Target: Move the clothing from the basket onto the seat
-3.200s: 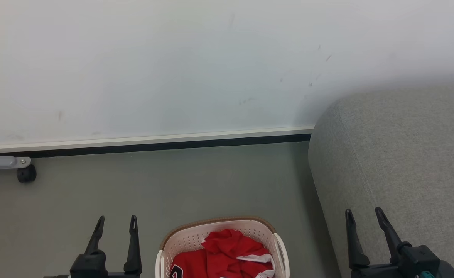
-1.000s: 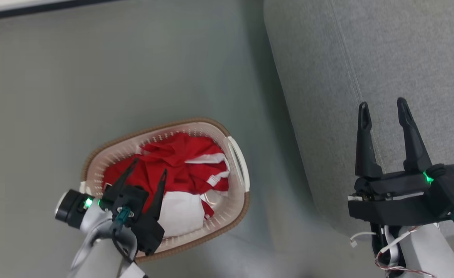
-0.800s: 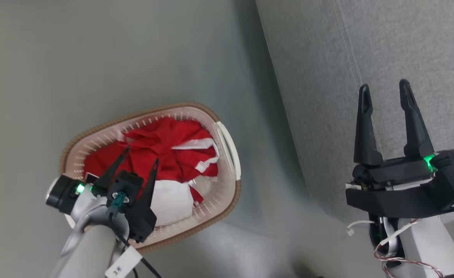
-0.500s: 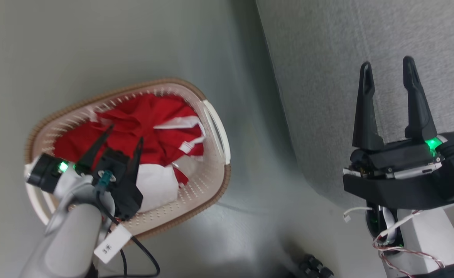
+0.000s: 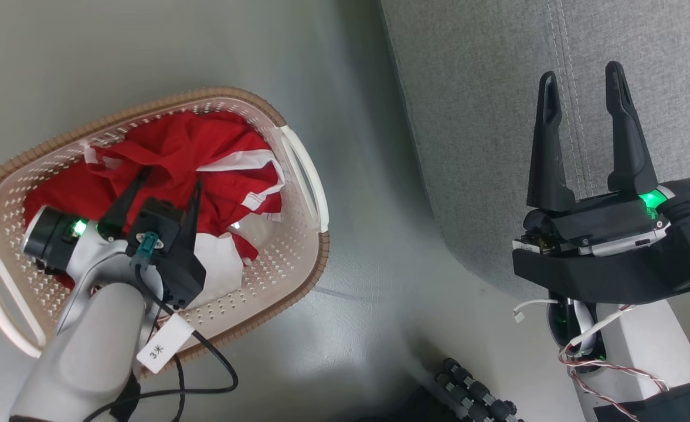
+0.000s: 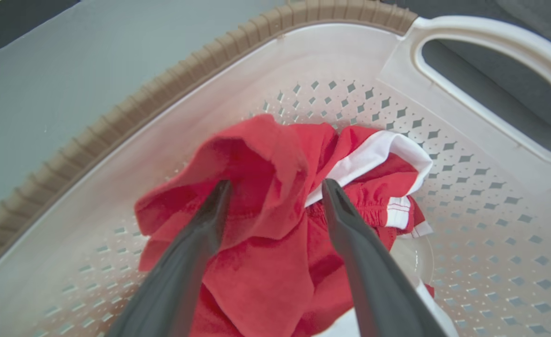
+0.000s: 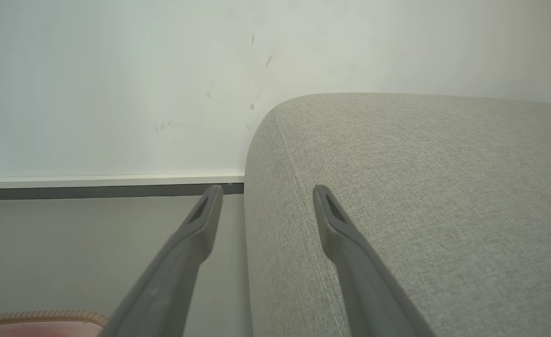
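The basket (image 5: pixel 301 176) sits on the floor (image 5: pixel 356 305) to my left, with the clothing (image 5: pixel 204 143) heaped inside it, mostly toward its far end. The seat (image 5: pixel 473 117) stands to the basket's right, with a strip of floor between them. My left gripper (image 5: pixel 170 177) hangs inside the basket over the clothing, its spread fingers either side of a raised fold. My right gripper (image 5: pixel 581 71) hovers over the seat's left edge, fingers apart, nothing between them. The wall (image 7: pixel 116 93) runs along the far side.

head view looks steeply down — sharing the basket (image 5: pixel 277 258) with the close left wrist view
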### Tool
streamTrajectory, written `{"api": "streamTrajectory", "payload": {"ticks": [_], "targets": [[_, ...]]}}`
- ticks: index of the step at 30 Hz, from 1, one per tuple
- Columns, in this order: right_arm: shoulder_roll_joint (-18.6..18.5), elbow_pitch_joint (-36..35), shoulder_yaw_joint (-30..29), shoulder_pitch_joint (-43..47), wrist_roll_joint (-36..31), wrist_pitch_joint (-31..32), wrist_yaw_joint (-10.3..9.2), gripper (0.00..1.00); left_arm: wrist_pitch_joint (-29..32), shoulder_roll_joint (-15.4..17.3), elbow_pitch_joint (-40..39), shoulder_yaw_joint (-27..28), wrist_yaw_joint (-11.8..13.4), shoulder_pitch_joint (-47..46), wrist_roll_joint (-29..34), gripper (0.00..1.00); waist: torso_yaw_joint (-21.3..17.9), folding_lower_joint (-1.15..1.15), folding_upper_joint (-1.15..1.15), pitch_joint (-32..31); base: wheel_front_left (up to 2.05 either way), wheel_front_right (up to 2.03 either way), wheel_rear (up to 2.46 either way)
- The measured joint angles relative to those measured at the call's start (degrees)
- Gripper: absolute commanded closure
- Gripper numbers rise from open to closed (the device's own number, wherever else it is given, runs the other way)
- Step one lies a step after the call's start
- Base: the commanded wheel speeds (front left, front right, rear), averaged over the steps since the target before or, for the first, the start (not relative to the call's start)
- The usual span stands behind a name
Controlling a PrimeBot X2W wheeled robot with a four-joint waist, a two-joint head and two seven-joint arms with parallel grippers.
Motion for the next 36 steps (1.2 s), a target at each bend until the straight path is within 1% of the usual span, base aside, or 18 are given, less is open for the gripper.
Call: {"api": "streamTrajectory", "payload": {"ticks": [8, 9, 10, 11, 12, 13, 21, 22, 27, 30, 31, 36], "targets": [[0.2, 0.4, 0.6, -0.2, -0.3, 0.0, 0.16, 0.0, -0.8, -0.3, 2.6, 0.0, 0.5, -1.9, 0.1, 0.0, -0.7, 0.0, 0.0, 0.4, 0.0, 0.0, 0.0], [0.2, 0.4, 0.7, -0.2, -0.3, 0.0, 0.16, 0.0, -0.8, -0.5, 2.8, 0.0, 0.5, -2.2, 0.1, 0.1, -0.8, 0.0, 0.0, 0.5, 0.0, 0.0, 0.0], [0.3, 0.5, 0.7, -0.2, -0.3, 0.0, 0.18, 0.0, -1.0, -0.6, 3.1, -0.1, 0.5, -2.5, 0.1, 0.4, -0.9, 0.0, 0.0, 0.5, 0.0, 0.0, 0.0], [0.3, 0.7, 0.6, -0.2, -0.3, 0.0, 0.16, 0.0, -1.3, -0.8, 3.3, -0.1, 0.5, -2.8, 0.1, 0.6, -0.9, 0.0, 0.0, 0.5, 0.0, 0.0, 0.0], [0.3, 0.9, 0.6, -0.2, -0.3, 0.0, 0.16, 0.0, -1.4, -0.9, 3.6, -0.2, 0.5, -3.0, 0.1, 0.83, -0.9, 0.0, 0.0, 0.5, 0.0, 0.0, 0.0], [0.3, 1.2, 0.6, -0.3, -0.3, 0.0, 0.16, 0.0, -1.6, -1.2, 3.9, -0.3, 0.5, -3.2, 0.1, 1.0, -0.9, 0.0, 0.0, 0.4, 0.0, 0.0, 0.0], [0.4, 3.6, -0.5, -0.4, -0.7, 0.0, 0.16, 0.0, -2.9, -3.8, 5.0, -1.4, -0.2, -3.1, -0.1, 1.0, 0.0, 0.0, -0.01, -1.5, 0.0, 0.0, 0.0], [0.4, 4.0, -0.6, -0.4, -0.9, 0.0, 0.18, 0.0, -3.0, -4.1, 5.0, -1.4, -0.6, -3.1, -0.4, 1.0, 0.2, 0.0, -0.01, -1.9, 0.0, 0.0, 0.0], [0.2, 6.7, -1.2, -0.4, -1.5, 0.0, 0.69, 0.0, -3.3, -6.0, 4.9, -0.8, -0.9, -2.1, -3.0, 1.0, 1.8, 0.0, -0.01, -4.2, 0.0, 0.0, 0.0], [0.0, 8.5, -1.7, -0.4, -1.5, 0.0, 0.94, 0.0, -3.3, -7.1, 4.4, -0.5, -1.2, -0.9, -3.8, 1.0, 2.9, 0.0, -0.01, -5.9, 0.0, 0.0, 0.0], [-0.2, 9.0, -1.9, -0.4, -1.5, 0.0, 1.01, 0.0, -3.3, -7.3, 4.0, -0.4, -1.6, -0.5, -4.1, 1.0, 3.4, 0.0, -0.01, -6.6, 0.0, 0.0, 0.0], [-1.0, 11.8, -2.6, -0.1, -1.5, 0.0, 1.69, 0.0, -3.3, -8.3, 0.3, 0.6, -2.6, 0.5, -7.2, 1.0, 5.9, 0.0, -0.01, -10.0, 0.0, 0.0, 0.0]]}}
